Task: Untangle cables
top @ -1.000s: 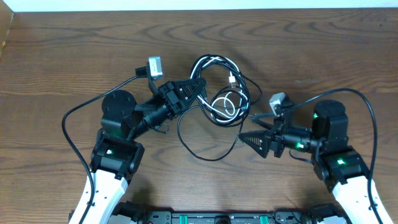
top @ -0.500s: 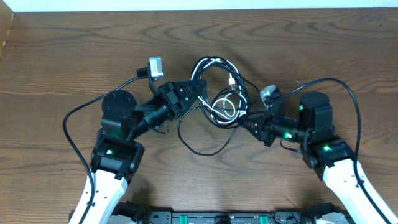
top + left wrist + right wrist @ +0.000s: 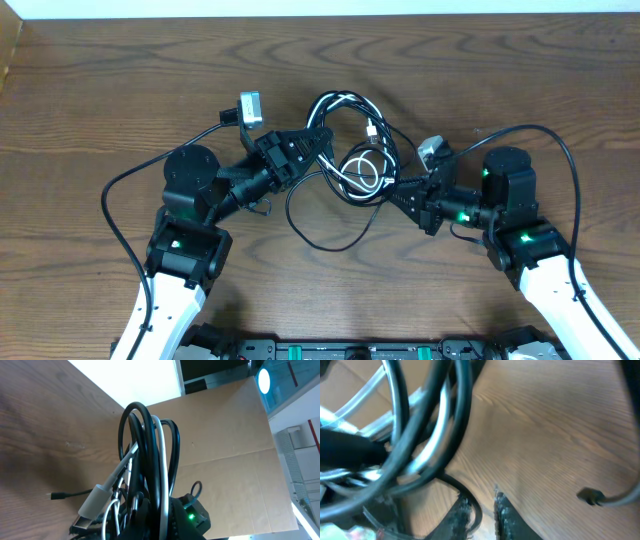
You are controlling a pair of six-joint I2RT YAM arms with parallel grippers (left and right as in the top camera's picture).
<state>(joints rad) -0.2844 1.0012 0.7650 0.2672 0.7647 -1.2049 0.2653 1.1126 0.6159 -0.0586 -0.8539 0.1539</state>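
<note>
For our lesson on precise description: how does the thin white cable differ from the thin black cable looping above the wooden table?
The thin white cable is wound in small tight loops inside the bundle; the thin black cable sweeps one wide loop above the wooden table. The white cable lies wholly within the bundle; the black one leaves it. Both are thin and caught in the bundle the left hand grips.
</note>
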